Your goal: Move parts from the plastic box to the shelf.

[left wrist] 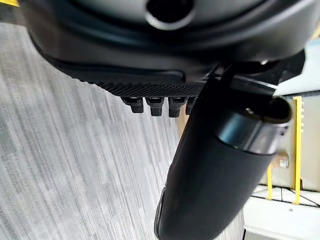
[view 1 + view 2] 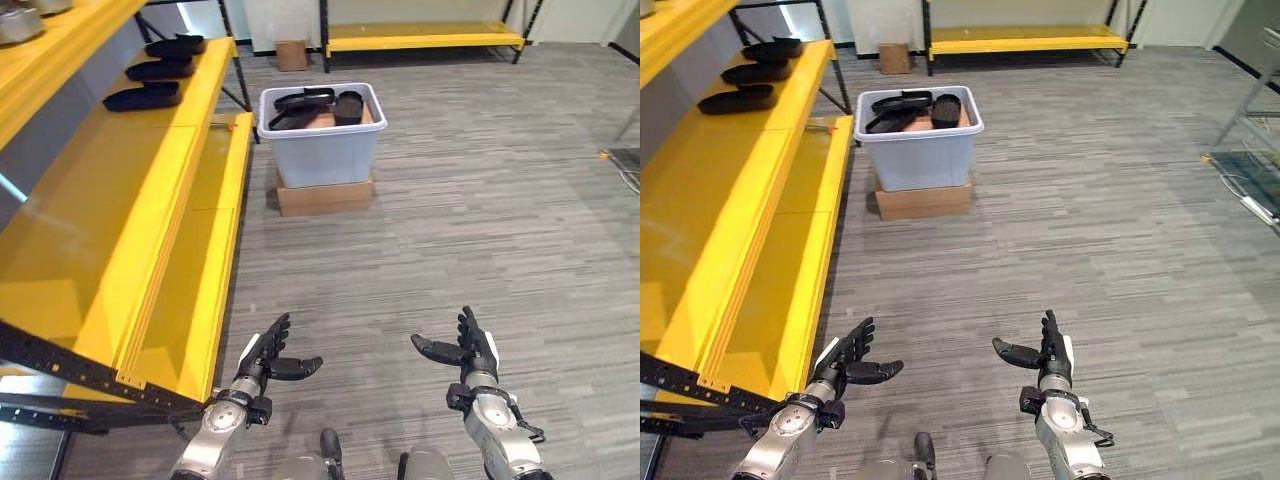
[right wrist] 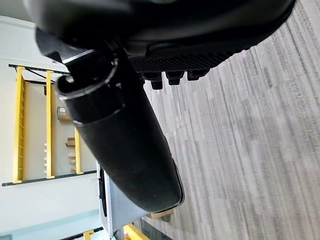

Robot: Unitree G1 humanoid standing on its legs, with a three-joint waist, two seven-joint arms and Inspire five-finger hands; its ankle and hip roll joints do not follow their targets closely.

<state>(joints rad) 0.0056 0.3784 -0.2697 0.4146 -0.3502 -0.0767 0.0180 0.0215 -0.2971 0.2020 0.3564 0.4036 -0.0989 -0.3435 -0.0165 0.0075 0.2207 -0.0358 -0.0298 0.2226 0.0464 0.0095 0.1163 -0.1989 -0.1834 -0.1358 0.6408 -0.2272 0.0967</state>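
Left eye view: plastic box on cardboard carton, floor, holding black parts; three more parts on yellow shelf. Left hand and right hand: fingers spread, empty, above floor.

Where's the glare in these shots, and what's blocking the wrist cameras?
Left eye view: the glossy shelf mirrors pale light near its left edge; the floor looks matte, no glare. Left wrist view: the left hand puts its thumb across much of the floor. Right wrist view: the right hand does the same.
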